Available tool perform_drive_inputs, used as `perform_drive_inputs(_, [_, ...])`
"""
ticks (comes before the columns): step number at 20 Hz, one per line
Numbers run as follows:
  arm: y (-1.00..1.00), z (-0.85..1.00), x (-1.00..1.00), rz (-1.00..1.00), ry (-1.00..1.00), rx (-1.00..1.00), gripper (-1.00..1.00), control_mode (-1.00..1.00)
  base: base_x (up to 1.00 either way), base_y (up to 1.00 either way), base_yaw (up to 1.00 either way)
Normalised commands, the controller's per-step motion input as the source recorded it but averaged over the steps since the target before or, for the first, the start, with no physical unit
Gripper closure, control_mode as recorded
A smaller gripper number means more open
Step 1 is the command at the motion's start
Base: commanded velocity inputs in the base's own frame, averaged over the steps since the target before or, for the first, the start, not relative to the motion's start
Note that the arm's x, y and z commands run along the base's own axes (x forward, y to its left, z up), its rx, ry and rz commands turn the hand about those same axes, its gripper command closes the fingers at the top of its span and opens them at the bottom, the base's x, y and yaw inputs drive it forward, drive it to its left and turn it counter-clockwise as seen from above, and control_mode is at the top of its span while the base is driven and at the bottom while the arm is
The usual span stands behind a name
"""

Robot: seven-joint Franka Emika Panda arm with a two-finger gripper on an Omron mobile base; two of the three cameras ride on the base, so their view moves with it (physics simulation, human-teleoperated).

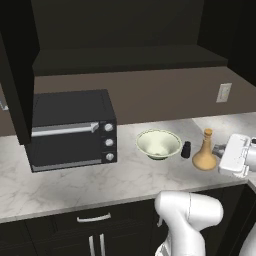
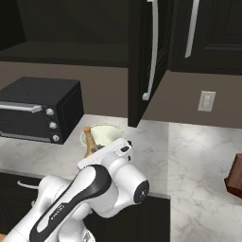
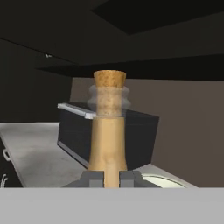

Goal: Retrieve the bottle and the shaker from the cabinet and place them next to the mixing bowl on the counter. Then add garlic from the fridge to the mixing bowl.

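The two-finger gripper (image 3: 111,178) is closing narrowly around the lower neck of the tan-orange, bulbous-based flask bottle (image 3: 108,131); it is held upright above the white-grey marbled counter (image 1: 60,180), near the wide pale cream-green mixing bowl (image 1: 158,144), the small dark shaker (image 1: 186,149) sitting between them; it looks stiff, smooth, perhaps slippery and top-heavy, so the neck suits gripping.

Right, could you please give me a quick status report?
Gripper closed around bottle neck. Bottle held above counter beside shaker and mixing bowl. Nothing blocking.
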Motion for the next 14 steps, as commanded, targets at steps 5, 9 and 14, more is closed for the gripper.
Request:
perform_drive_inputs(5, [0.00, 0.00, 0.04, 0.00, 0.00, 0.00, 1.00, -1.00, 0.00, 0.00, 0.00])
perform_drive_inputs(9, [-0.01, -0.13, 0.00, 0.00, 0.00, 0.00, 1.00, -1.00, 0.00, 0.00, 0.00])
perform_drive_inputs(14, [-0.04, -0.41, 0.00, 0.00, 0.00, 0.00, 1.00, -1.00, 0.00, 0.00, 0.00])
